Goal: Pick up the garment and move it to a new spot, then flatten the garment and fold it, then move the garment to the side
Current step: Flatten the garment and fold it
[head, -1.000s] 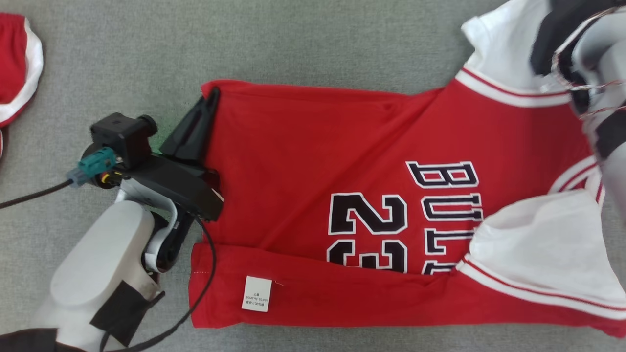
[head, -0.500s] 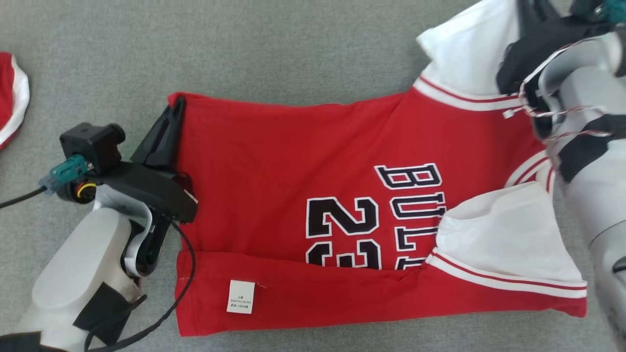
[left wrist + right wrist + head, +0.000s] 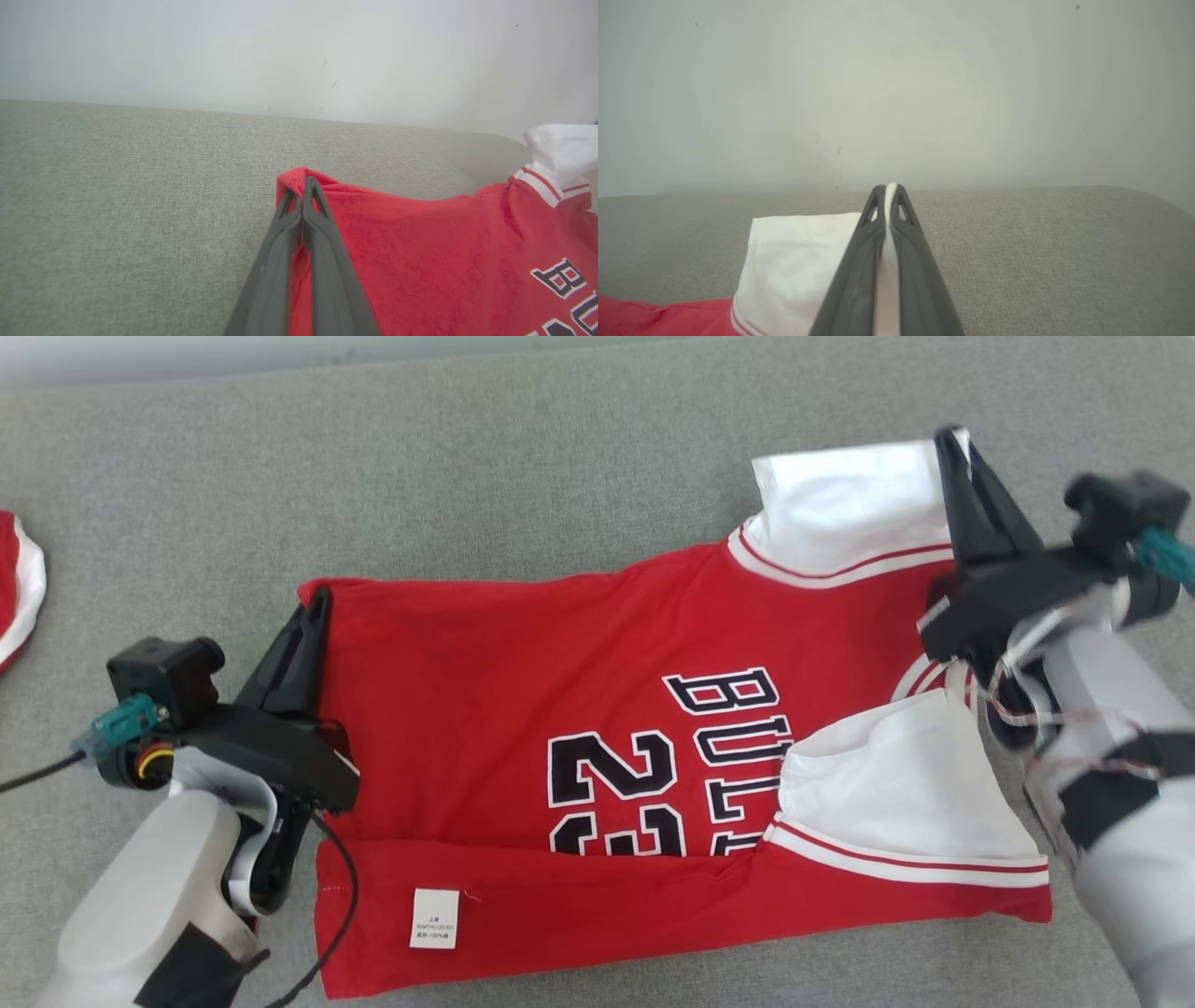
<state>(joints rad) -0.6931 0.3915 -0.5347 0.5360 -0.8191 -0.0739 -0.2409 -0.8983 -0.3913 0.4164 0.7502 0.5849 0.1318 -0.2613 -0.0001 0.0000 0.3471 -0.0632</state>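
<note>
The garment [image 3: 597,709] is a red jersey with white sleeves and black "BULLS 23" print, spread across the grey surface with its near long edge folded over, a white label showing. My left gripper [image 3: 317,602] is shut on the jersey's far left hem corner; the left wrist view shows red cloth [image 3: 420,252] pinched at that gripper [image 3: 303,184]. My right gripper [image 3: 948,441] is shut on the far white sleeve [image 3: 845,504]; white fabric [image 3: 794,275] runs between its fingers in the right wrist view, up to the gripper's [image 3: 890,189] tips.
The grey fabric surface [image 3: 467,476] stretches bare beyond the jersey. Another red and white garment [image 3: 14,588] peeks in at the left edge. A pale wall [image 3: 299,46] rises behind the surface's far edge.
The head camera has shifted, so the scene sits lower and further left. My right gripper has swung into full view, holding the white sleeve out flat; the far sleeve looks more spread.
</note>
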